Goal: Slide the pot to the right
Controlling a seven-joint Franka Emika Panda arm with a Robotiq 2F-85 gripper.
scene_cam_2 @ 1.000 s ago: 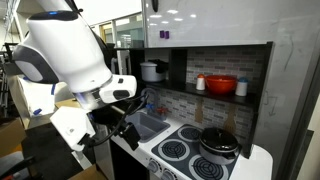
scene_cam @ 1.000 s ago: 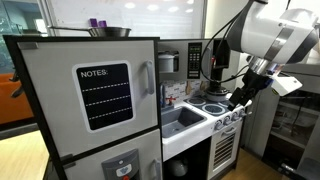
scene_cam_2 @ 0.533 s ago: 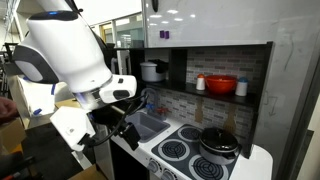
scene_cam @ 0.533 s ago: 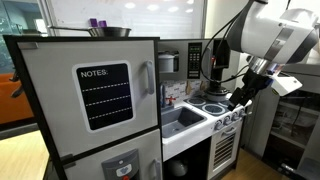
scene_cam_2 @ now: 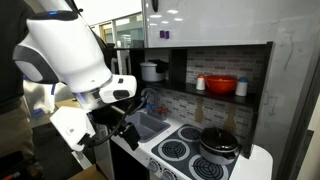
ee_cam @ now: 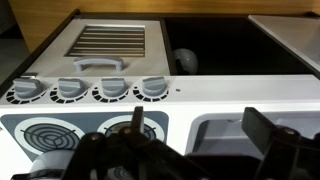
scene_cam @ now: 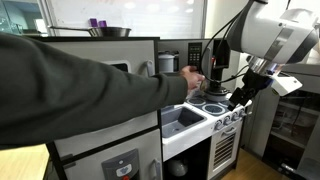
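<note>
The pot (scene_cam_2: 218, 140) is small, round and black with a black lid. It sits on a back burner of the toy stove (scene_cam_2: 185, 152) in an exterior view. My gripper (scene_cam_2: 125, 131) hangs in front of the toy kitchen, apart from the pot, open and empty. It also shows in an exterior view (scene_cam: 240, 99) by the stove's front edge. In the wrist view the open fingers (ee_cam: 200, 140) frame the stove knobs (ee_cam: 95, 90), the burners and the sink edge. The pot is partly in the wrist view.
A person's arm in a dark sleeve (scene_cam: 100, 90) reaches across the toy fridge towards the stove, hand (scene_cam: 194, 79) near the shelf. A red bowl (scene_cam_2: 221, 85) and a silver pot (scene_cam_2: 152, 70) stand on the shelf. A steel frying pan (scene_cam: 110, 32) sits on the fridge. The sink (scene_cam_2: 150, 125) lies beside the stove.
A person's arm has come in from the left and reaches across the fridge towards the stove. My gripper and the pot have not moved.
</note>
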